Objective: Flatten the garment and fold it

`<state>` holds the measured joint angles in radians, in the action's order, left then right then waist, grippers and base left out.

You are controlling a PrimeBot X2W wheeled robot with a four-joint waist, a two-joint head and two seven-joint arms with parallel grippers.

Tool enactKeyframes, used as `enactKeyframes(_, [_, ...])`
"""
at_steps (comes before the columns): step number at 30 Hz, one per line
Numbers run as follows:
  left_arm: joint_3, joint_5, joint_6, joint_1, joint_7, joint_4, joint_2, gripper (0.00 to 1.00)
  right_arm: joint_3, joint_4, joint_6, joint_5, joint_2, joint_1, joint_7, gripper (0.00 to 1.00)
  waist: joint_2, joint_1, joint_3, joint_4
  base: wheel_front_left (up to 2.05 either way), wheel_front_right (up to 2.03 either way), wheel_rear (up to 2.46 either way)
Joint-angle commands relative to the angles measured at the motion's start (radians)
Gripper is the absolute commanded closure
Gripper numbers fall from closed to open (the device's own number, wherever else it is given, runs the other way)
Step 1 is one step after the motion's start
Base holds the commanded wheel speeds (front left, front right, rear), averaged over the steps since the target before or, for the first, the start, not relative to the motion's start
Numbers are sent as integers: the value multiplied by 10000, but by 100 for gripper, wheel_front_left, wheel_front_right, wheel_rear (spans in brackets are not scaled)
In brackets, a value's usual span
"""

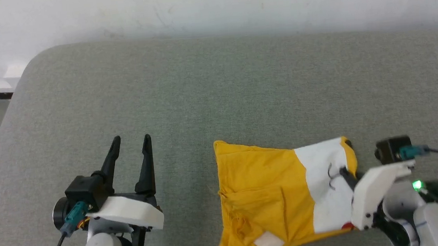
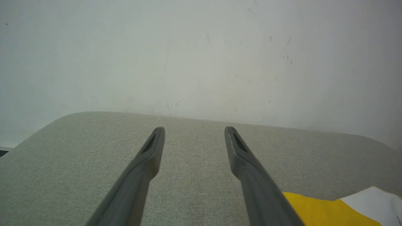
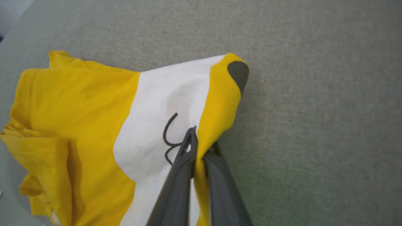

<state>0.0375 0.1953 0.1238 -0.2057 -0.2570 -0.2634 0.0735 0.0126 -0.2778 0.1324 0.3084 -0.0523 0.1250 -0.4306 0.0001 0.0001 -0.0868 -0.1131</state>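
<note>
Partly folded yellow cotton T-shirt with white patch (image 1: 266, 198) on grey fabric cushion (image 1: 216, 91), right edge pinched in clenched right gripper (image 3: 202, 141). Left gripper (image 1: 132, 139) splayed, empty, well apart. Probably mid-fold; next, carrying that edge leftward.

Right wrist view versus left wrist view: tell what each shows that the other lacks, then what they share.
Right wrist view: the right gripper shut on the garment, black whisker lines, a black dot. Left wrist view: the left gripper open above the grey surface, a white wall behind. Shared: the yellow-and-white garment on the grey surface.
</note>
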Motion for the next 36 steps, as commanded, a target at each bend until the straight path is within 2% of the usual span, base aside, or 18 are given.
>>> enactKeyframes(1, [-28,22,48,123,-47,77,27,0,-151,632,-17,-693,20,339,-185,100,-1,-1,1,118,0,0,0])
enactKeyframes(7, [-124,-28,8,148,-47,312,-53,0,-957,2396,-17,-3022,20,1208,-941,100,-1,-1,-154,623,0,0,0])
enactKeyframes(13, [-236,-105,18,16,-47,522,-66,0,-1629,2555,-17,-3974,-681,2366,-1118,100,-1,-1,-447,1482,0,0,0])
enactKeyframes(18, [-303,-147,36,-261,-47,695,54,0,-1486,1926,-17,-4075,-1382,3361,-1023,100,-1,-1,-904,2409,0,0,0])
enactKeyframes(26, [-241,-377,48,-973,-47,1141,371,0,-1049,543,-17,-4163,-2522,4803,-542,100,-1,-1,-2225,3787,0,0,0])
enactKeyframes(31, [-240,-536,40,-1437,-44,1351,662,0,-606,-525,-17,-4229,-3231,5600,-65,100,-1,-1,-3034,4262,0,0,0])
enactKeyframes(36, [-145,-626,40,-1781,89,1589,927,0,105,-1673,-17,-4520,-3876,6227,399,100,-1,-1,-3635,4305,0,0,0])
